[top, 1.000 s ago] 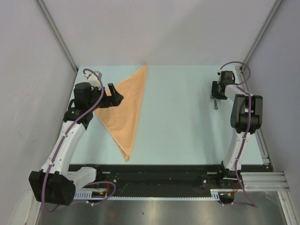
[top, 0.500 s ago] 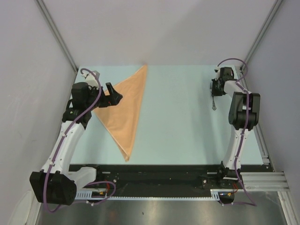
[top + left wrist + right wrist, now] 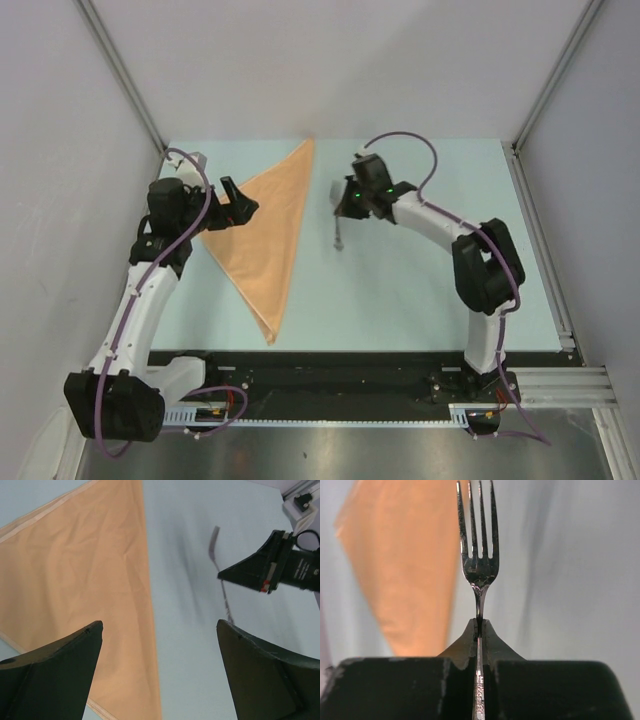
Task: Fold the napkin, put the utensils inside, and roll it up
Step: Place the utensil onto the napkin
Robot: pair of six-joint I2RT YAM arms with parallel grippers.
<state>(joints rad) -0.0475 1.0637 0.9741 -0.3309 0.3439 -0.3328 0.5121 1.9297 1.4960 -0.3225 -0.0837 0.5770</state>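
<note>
This is looking like a robotics lab test cell. Plain grey panels and aluminium struts are enclosing a pale blue table.

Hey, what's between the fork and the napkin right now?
Nothing: only bare blue table separates the fork from the napkin, clearest in the top view.

The left arm rises from its base at the near left corner and leans toward the far side, elbow bent, wrist turned in toward the middle of the table. The left gripper has both fingers spread wide, with nothing between them. The right arm stands up from its base, then reaches well across to the left with its forearm stretched out. The right gripper is tipped downward, jaws pressed tight on the handle of a fork, tines pointing away from the wrist.
</note>
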